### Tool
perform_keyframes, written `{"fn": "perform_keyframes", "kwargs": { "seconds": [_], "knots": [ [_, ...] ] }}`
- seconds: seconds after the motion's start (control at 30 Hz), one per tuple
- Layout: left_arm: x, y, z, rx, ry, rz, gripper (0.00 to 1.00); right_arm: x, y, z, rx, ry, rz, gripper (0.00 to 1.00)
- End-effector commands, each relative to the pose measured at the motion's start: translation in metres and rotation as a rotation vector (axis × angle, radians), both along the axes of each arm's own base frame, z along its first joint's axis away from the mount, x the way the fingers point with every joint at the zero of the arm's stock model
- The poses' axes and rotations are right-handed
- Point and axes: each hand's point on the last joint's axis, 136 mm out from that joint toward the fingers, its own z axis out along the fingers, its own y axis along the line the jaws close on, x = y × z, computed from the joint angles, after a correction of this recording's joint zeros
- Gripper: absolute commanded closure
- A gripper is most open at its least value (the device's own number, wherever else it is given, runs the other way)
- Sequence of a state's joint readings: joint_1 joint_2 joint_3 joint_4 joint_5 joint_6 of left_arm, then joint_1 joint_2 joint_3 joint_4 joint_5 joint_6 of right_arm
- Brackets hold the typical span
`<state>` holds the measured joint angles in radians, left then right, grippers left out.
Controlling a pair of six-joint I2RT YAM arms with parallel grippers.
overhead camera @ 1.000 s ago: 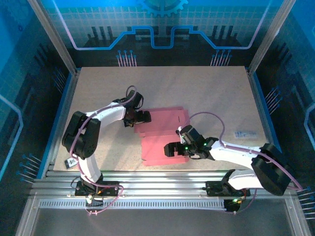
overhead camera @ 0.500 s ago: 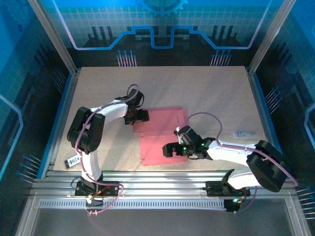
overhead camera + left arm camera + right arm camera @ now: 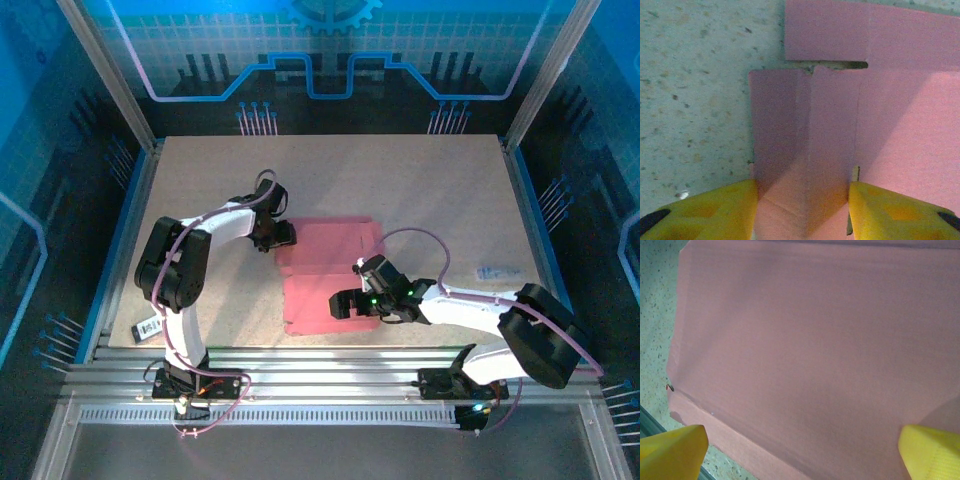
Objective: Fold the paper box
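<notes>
The paper box (image 3: 330, 250) lies flat on the table as a pink cut-out sheet with flaps. My left gripper (image 3: 283, 238) is at its left edge. In the left wrist view a narrow flap (image 3: 805, 125) runs between the yellow fingers (image 3: 720, 210), touches both, and humps up in a crease along its middle. The left gripper (image 3: 803, 200) is part open around that flap. My right gripper (image 3: 340, 303) hovers low over the near panel (image 3: 815, 340), open wide, with both fingertips (image 3: 675, 447) at the frame corners and only flat pink card between them.
The speckled table (image 3: 400, 180) is fenced by metal posts and blue side rails. A small black-and-white item (image 3: 147, 327) lies by the near left edge. A pale label (image 3: 497, 271) lies to the right of the sheet.
The left gripper's jaws have narrowed onto the flap and pushed it up into a ridge. The right gripper shifted slightly left over the sheet and stayed open.
</notes>
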<state>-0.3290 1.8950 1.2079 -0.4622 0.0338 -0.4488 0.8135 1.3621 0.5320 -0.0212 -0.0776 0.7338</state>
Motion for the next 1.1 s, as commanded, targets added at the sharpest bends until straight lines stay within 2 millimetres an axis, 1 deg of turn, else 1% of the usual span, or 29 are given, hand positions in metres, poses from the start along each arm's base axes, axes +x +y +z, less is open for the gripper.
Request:
{"fn": "perform_keyframes", "kwargs": {
  "seconds": [0.0, 0.2, 0.27, 0.4, 0.57, 0.63, 0.7, 0.87, 0.93, 1.07],
  "knots": [
    [-0.011, -0.015, 0.007, -0.108, 0.033, -0.004, 0.52, -0.009, -0.004, -0.016, -0.044, 0.039, -0.003, 0.00],
    [-0.010, -0.015, 0.017, -0.119, 0.018, 0.004, 0.68, -0.009, -0.005, -0.017, -0.046, 0.040, -0.003, 0.00],
    [-0.010, -0.014, 0.021, -0.115, 0.012, 0.006, 0.75, -0.009, -0.004, -0.016, -0.045, 0.039, -0.003, 0.00],
    [-0.011, -0.013, 0.030, -0.118, -0.002, 0.007, 0.85, -0.008, -0.002, -0.012, -0.034, 0.031, -0.001, 0.00],
    [-0.014, -0.011, 0.047, -0.124, -0.032, 0.008, 0.92, -0.004, 0.001, 0.001, -0.033, 0.014, 0.012, 0.00],
    [-0.017, -0.008, 0.056, -0.121, -0.044, 0.013, 0.93, -0.003, 0.002, 0.008, -0.027, 0.003, 0.013, 0.00],
    [-0.019, -0.001, 0.066, -0.116, -0.064, 0.025, 0.93, -0.001, 0.005, 0.019, -0.005, -0.015, 0.015, 0.00],
    [-0.025, 0.022, 0.102, -0.151, -0.116, 0.071, 0.92, -0.002, 0.007, 0.045, 0.037, -0.058, 0.048, 0.00],
    [-0.030, 0.038, 0.119, -0.140, -0.137, 0.097, 0.92, -0.003, 0.005, 0.058, 0.046, -0.086, 0.053, 0.00],
    [-0.044, 0.076, 0.154, -0.120, -0.186, 0.166, 0.91, -0.001, -0.008, 0.077, 0.036, -0.130, 0.031, 0.00]
  ]
}}
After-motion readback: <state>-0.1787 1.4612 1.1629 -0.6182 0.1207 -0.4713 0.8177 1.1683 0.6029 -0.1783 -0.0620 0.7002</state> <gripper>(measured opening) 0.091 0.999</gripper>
